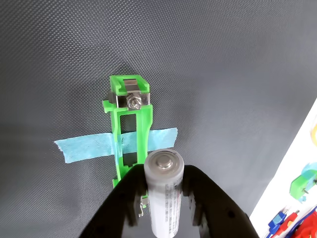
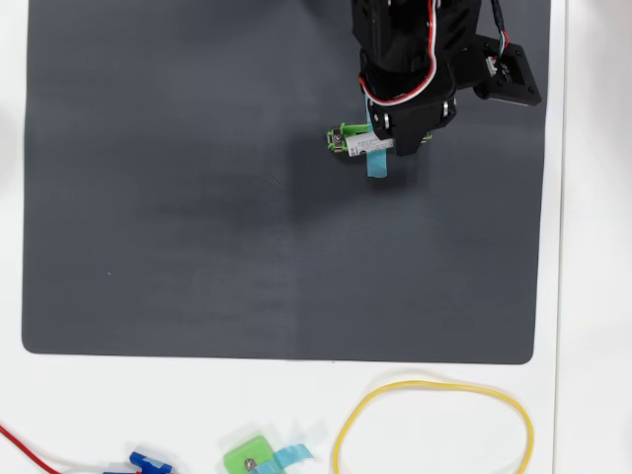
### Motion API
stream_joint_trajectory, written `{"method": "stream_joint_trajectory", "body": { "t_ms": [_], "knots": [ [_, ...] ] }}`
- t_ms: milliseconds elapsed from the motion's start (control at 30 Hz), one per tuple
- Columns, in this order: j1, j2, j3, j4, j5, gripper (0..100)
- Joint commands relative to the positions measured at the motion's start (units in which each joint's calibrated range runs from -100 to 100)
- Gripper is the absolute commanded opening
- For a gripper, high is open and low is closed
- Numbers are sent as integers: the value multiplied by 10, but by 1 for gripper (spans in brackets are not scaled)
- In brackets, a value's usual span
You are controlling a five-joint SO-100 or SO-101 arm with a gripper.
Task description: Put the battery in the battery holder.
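In the wrist view my black gripper (image 1: 163,191) is shut on the battery (image 1: 164,193), a silver-white cylinder with grey markings, its nubbed end facing the camera. The battery hangs just above the near end of the battery holder (image 1: 130,119), a long bright-green frame with a screw at its far end, fixed to the mat by a light-blue tape strip (image 1: 89,148). In the overhead view the gripper (image 2: 380,143) and arm cover most of the holder (image 2: 341,135); the battery (image 2: 362,144) lies along it, whether seated I cannot tell.
A dark grey mat (image 2: 197,197) covers the white table. Off the mat at the front lie a small squarish green piece with blue tape (image 2: 255,457), a yellow cable loop (image 2: 434,425), a red wire and a blue connector (image 2: 148,462).
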Motion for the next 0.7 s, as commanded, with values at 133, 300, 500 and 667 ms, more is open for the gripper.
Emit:
{"method": "stream_joint_trajectory", "body": {
  "t_ms": [133,300,500,667],
  "knots": [
    [4,-2,-8,-8,1,0],
    [4,-1,-9,-8,1,0],
    [3,9,-7,-26,2,0],
    [2,54,-19,-34,2,0]
  ]
}}
